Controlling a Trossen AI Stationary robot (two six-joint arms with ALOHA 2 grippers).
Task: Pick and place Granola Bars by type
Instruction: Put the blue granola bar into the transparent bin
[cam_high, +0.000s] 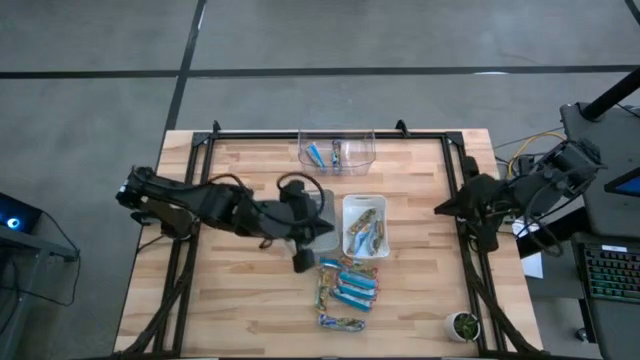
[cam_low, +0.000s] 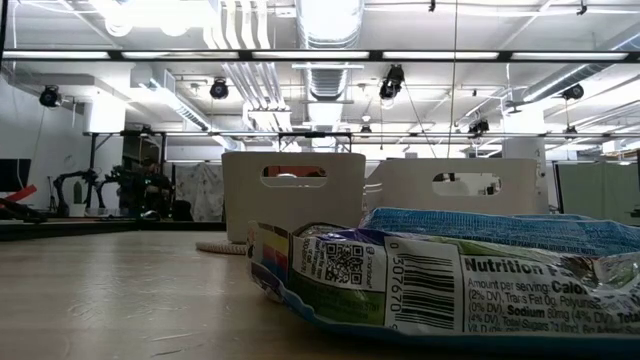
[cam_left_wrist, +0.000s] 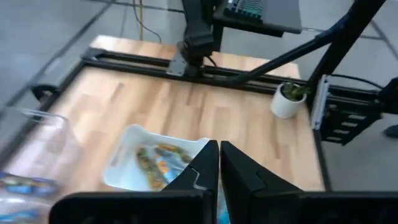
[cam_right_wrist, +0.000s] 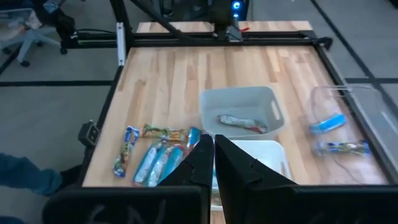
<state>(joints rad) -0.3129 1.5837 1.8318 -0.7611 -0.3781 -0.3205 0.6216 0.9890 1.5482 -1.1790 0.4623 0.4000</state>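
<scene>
Here the left gripper (cam_high: 303, 262) hangs over the middle of the table (cam_high: 250, 310), its fingers pressed together on nothing, just at the nine o'clock side of the white bin (cam_high: 364, 226). A grey bin (cam_right_wrist: 239, 99) sits under that arm, with one bar (cam_right_wrist: 241, 122) lying in it. The white bin holds a few greenish-gold bars (cam_high: 363, 230). The loose Granola Bars (cam_high: 348, 290), blue and greenish-gold mixed, lie in a cluster on the wood toward six o'clock from the white bin, close beside the left gripper's tip. At twelve o'clock, by the far edge of the table, the clear bin (cam_high: 336, 148) holds one blue bar and one greenish-gold bar. The right gripper (cam_high: 442, 209) waits at three o'clock, near the table's edge, fingers closed and empty. A small potted plant (cam_high: 463, 325) stands at the five o'clock corner. In the low view a wrapper (cam_low: 440, 285) with barcode and nutrition label fills the foreground.
</scene>
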